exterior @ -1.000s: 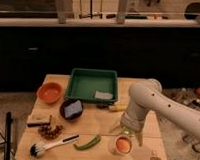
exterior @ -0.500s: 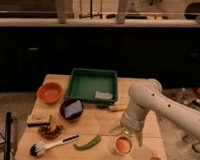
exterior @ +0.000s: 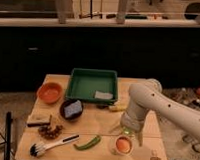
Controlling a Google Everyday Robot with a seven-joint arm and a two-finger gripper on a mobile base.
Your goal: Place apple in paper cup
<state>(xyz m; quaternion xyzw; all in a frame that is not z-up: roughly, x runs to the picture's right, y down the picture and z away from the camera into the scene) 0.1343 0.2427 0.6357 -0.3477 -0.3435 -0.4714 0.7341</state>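
The apple, small and orange-red, sits inside the white paper cup near the table's front edge, right of centre. My gripper hangs from the white arm just above and to the right of the cup, close to its rim. One finger points down beside the cup. The arm's wrist leaves the space between cup and gripper in view.
A green tray holding a grey sponge stands at the back. An orange bowl and a dark bowl are at the left. A green pepper, a brush, a banana and snacks lie around.
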